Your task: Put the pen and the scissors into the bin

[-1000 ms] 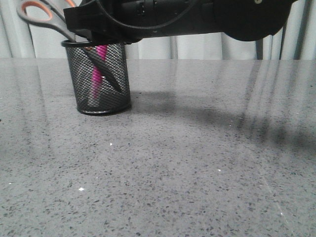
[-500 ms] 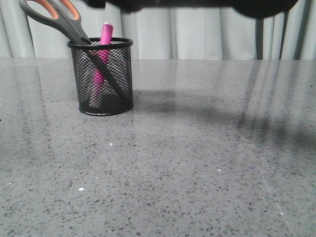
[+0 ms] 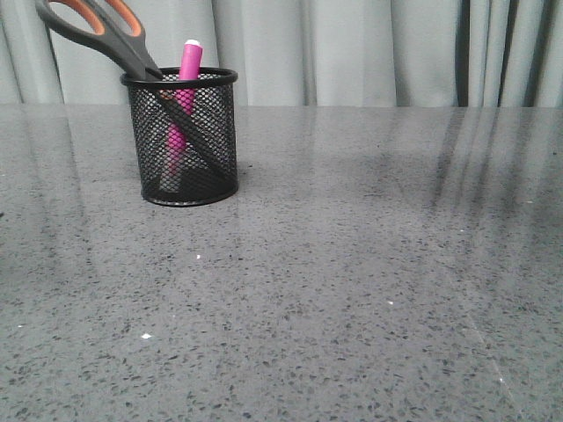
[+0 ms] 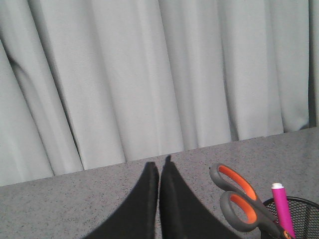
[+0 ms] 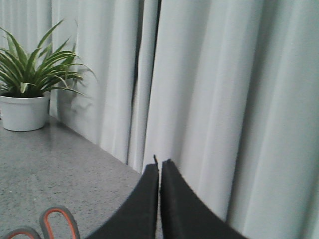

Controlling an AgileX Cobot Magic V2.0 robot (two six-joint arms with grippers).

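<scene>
The bin (image 3: pixel 189 141), a black mesh cup, stands on the grey table at the back left in the front view. The pink pen (image 3: pixel 183 105) stands upright inside it, its pale end above the rim. The scissors (image 3: pixel 106 33) lean in it, blades down, orange-lined handles up to the left. No arm shows in the front view. My left gripper (image 4: pixel 159 167) is shut and empty, raised beside the scissors' handles (image 4: pixel 238 199), the pen (image 4: pixel 281 209) and the bin's rim (image 4: pixel 301 201). My right gripper (image 5: pixel 160 167) is shut and empty, with the scissors' handles (image 5: pixel 60 221) below it.
Grey curtains (image 3: pixel 352 53) hang behind the table. A potted green plant (image 5: pixel 27 94) in a white pot stands on the table near the curtain in the right wrist view. The speckled grey tabletop (image 3: pixel 352 281) spreads right of and in front of the bin.
The dark arm that reached over the bin has lifted up and out of the front view. The bin has shifted slightly right. The pen and scissors stay in it.
</scene>
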